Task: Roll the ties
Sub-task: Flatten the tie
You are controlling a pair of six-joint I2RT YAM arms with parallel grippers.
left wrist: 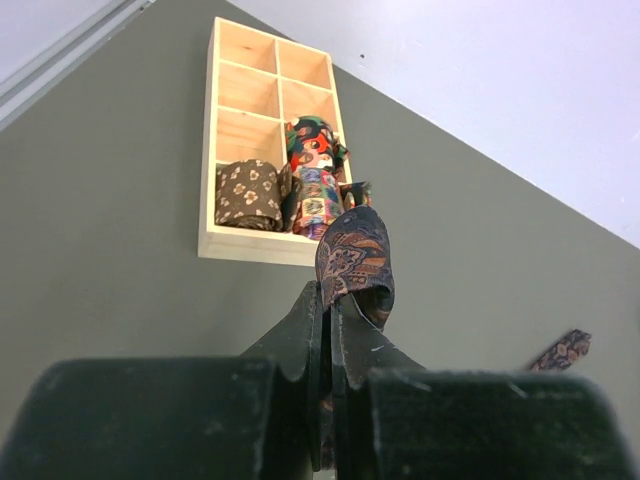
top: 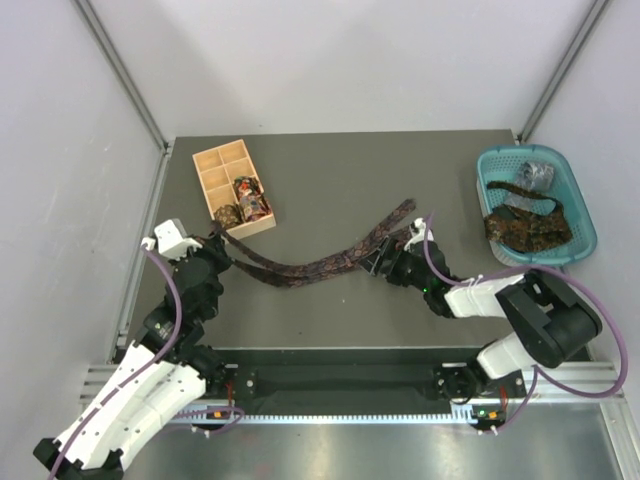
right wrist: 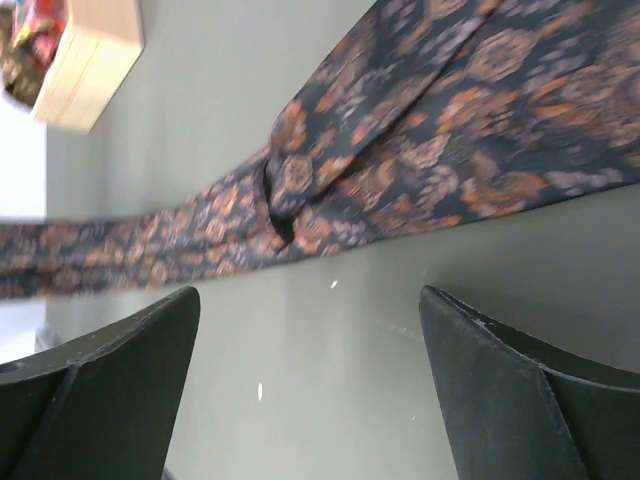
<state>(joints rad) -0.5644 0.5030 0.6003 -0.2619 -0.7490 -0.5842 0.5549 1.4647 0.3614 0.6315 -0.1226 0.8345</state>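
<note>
1. Maroon-brown paisley cloth is what the left pincer (left wrist: 328, 300) is pinching. Its jaws are pressed together on the narrow end of the tie (left wrist: 355, 255), which curls up over the tips. I judge the end is clamped to anchor the strip, or to serve as the core of the roll.
2. Just ahead of that pincer, beyond the clamped end, stands the wooden box (left wrist: 262, 250). A brown rolled tie (left wrist: 250, 192) and a red rolled tie (left wrist: 315, 175) sit in the two compartments nearest the pincer. The pincer being this close suggests the finished roll is meant to go in beside them.
3. From the left pincer the tie runs off to its right, sloping down through the air to the table (top: 330, 190), until it reaches the right pincer (top: 385, 262). There it appears doubled, and two strips lie side by side and carry on past that pincer.
4. The right pincer is spread wide and holds nothing. In its wrist view the tie lies flat just ahead of the open fingertips, with a small loop in the cloth roughly opposite the gap. No contact shows.
5. My reading is that the wide spread prepares a fresh grip on the doubled part, so that the strip can be straightened or folded toward the clamped end.
6. Behind the right pincer and well apart from it is the teal basket (top: 480, 190). It holds a grey tie (top: 535, 177) and a speckled tie (top: 525, 228), both unrolled and apparently waiting their turn.
</note>
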